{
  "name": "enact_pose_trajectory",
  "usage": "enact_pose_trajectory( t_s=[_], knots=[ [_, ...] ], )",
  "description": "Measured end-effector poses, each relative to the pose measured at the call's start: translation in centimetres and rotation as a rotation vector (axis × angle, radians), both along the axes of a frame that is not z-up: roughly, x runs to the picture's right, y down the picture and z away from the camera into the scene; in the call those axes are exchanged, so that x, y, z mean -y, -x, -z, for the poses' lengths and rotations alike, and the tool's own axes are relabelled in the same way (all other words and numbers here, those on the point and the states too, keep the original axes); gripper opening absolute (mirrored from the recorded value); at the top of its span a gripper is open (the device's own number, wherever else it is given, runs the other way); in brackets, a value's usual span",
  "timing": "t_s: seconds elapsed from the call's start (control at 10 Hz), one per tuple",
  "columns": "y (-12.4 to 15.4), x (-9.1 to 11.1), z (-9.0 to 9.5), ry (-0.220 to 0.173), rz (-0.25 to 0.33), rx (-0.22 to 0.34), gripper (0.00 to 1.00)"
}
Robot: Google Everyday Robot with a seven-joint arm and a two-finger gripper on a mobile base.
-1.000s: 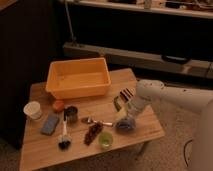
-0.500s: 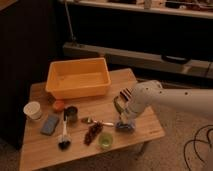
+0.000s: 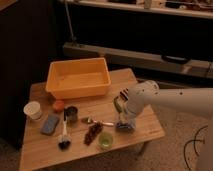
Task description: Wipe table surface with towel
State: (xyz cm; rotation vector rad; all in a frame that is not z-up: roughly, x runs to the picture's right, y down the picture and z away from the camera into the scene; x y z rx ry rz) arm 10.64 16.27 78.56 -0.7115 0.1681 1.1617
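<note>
Towel (image 3: 125, 127), lumpy wad, long axis unclear, on table (image 3: 42, 150) right side, gripper (image 3: 122, 119) at its top, grip cannot be told

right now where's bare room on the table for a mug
Bare wood on the table: front-left corner below the brush, and back-right corner beside the orange bin. Crowded from sponge to green cup; the end effector hangs over the towel, right side.

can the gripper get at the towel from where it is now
Probably yes: the gripper hangs right at the towel near the table's edge, with nothing between them; the cup sits aside.
</note>
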Motion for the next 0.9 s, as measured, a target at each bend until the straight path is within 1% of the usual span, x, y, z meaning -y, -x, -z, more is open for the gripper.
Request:
enact_pose_trajectory(
  t_s=[0.1,0.2,0.3,0.4,0.6,0.9],
  knots=[
    [-1.0,0.2,-1.3,0.025,-0.052,-0.014,0.38],
    [-2.1,0.5,-2.3,0.035,-0.108,-0.042,0.47],
    [-3.1,1.0,-2.9,0.027,-0.155,-0.063,0.57],
    [-3.5,1.1,-2.9,0.025,-0.164,-0.07,0.61],
    [-2.9,1.2,-3.0,0.024,-0.161,-0.062,0.62],
    [-3.2,1.1,-3.0,0.025,-0.162,-0.066,0.62]
  ],
)
